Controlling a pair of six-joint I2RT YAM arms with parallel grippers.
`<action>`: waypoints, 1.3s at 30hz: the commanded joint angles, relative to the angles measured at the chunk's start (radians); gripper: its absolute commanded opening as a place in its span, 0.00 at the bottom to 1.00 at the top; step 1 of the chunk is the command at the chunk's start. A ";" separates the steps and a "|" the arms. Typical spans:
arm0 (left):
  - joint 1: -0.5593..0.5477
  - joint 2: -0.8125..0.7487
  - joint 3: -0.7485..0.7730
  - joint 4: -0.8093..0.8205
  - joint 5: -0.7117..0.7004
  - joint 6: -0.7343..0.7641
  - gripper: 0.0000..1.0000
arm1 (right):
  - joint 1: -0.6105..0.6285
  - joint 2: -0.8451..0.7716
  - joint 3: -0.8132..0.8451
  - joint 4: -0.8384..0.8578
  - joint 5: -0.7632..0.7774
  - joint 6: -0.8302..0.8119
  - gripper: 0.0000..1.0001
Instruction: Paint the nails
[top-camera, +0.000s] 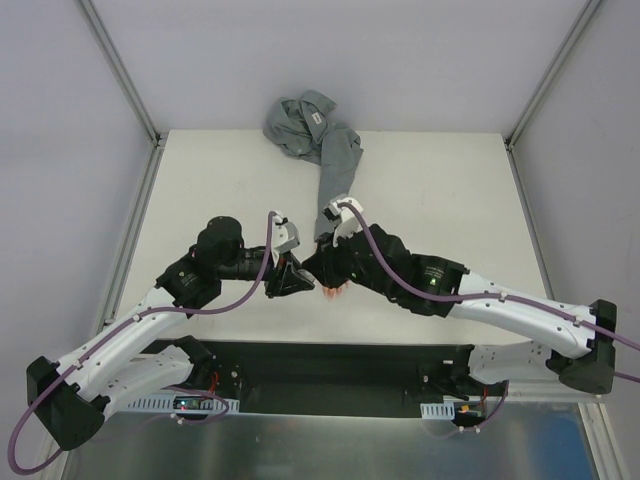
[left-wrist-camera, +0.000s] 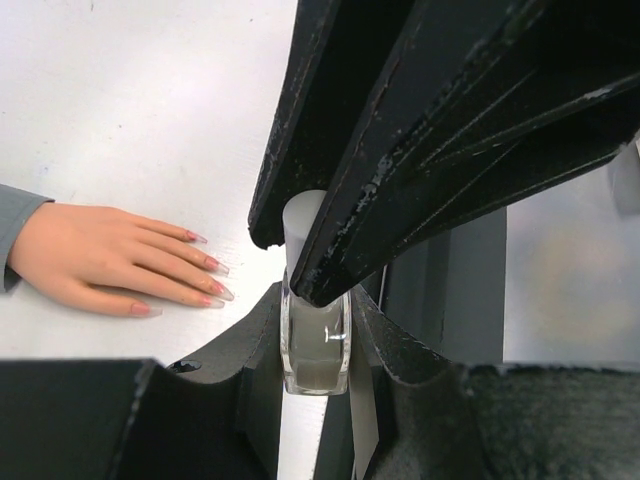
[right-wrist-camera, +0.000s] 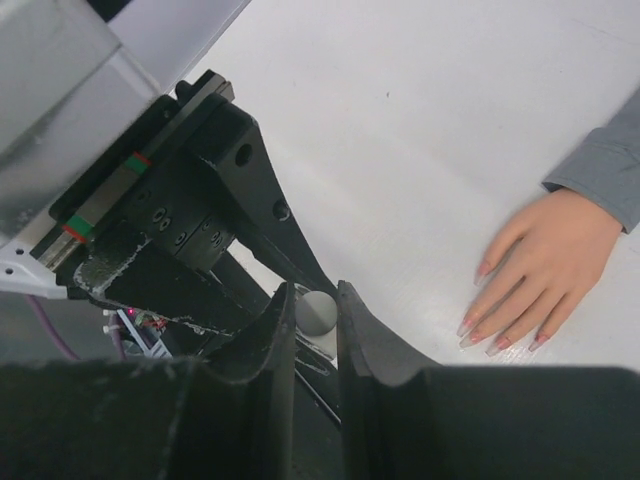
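Observation:
A small clear bottle (left-wrist-camera: 316, 352) stands upright between the pads of my left gripper (left-wrist-camera: 316, 340), which is shut on it. From above, my right gripper (right-wrist-camera: 316, 312) is shut on the bottle's white cap (right-wrist-camera: 318, 310); its black fingers (left-wrist-camera: 420, 130) fill the top of the left wrist view. The peach mannequin hand (left-wrist-camera: 95, 262) lies flat on the white table beside the bottle, its pink-tipped nails (left-wrist-camera: 218, 290) pointing towards it. In the top view both grippers meet at the table's middle (top-camera: 305, 272), hiding most of the hand; only its fingertips (top-camera: 333, 291) show.
The hand's grey sleeve (top-camera: 337, 165) runs back to a bunched grey shirt (top-camera: 300, 118) at the table's far edge. A black strip (top-camera: 320, 365) with both arm bases lines the near edge. Metal frame posts (top-camera: 128, 80) stand at the back corners.

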 joint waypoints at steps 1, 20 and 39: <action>-0.011 -0.045 0.013 0.177 -0.001 -0.012 0.00 | 0.019 -0.006 0.010 -0.064 0.151 0.122 0.01; -0.010 -0.054 -0.022 0.255 -0.019 -0.071 0.00 | 0.173 0.083 0.125 -0.243 0.565 0.285 0.17; -0.010 0.023 0.014 0.257 0.250 -0.091 0.00 | -0.043 -0.181 0.166 -0.233 -0.347 -0.331 0.85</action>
